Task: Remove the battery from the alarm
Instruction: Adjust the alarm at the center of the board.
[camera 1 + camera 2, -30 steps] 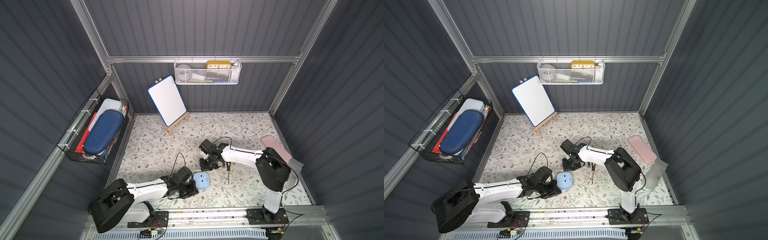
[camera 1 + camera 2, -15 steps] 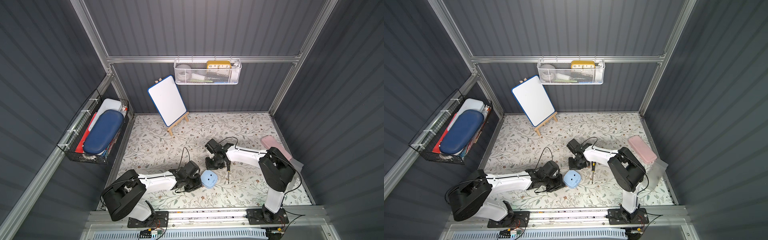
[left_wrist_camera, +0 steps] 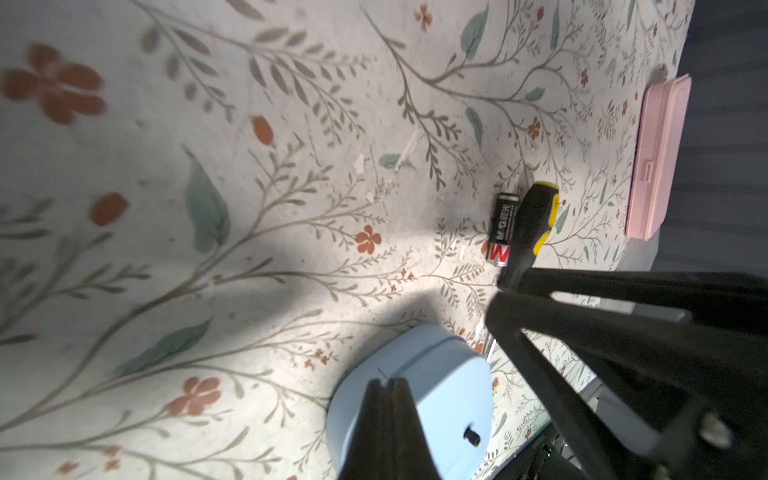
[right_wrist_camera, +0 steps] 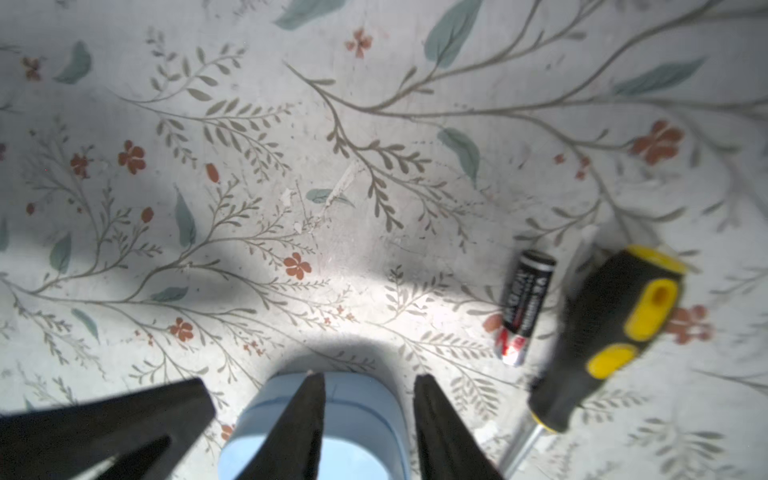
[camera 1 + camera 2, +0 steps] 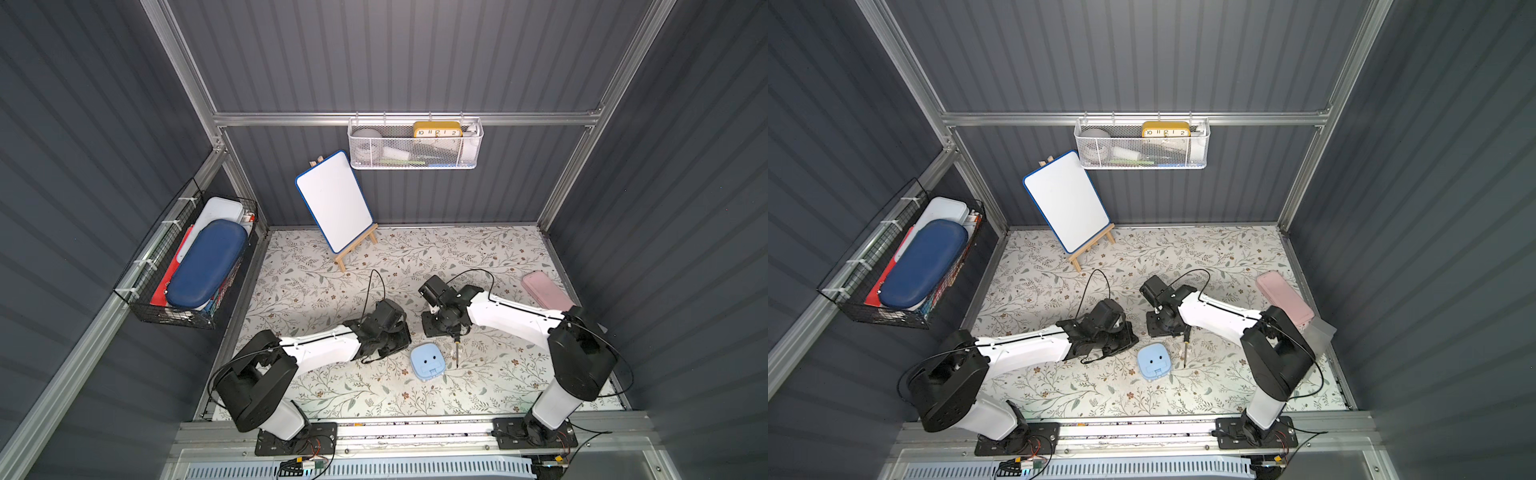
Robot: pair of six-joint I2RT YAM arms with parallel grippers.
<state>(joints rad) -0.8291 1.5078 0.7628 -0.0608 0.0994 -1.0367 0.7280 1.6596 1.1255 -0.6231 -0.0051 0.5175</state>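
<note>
Left wrist view: the left claw has its two fingers pressed together with nothing between them, just over the rounded edge of the alarm. The alarm lies back up on the floral surface. The battery is out of the alarm. It lies flat on the surface a little beyond it, just beside the black-and-yellow handle of the screwdriver.

In the right wrist view the right claw has its fingers apart and empty above the alarm's edge. In both top views the alarm sits near the middle of the surface, toward the near side. The left claw is to its far left and the right claw just far of it. The screwdriver's shaft lies just right of the alarm. The battery cannot be made out in those views.
</note>
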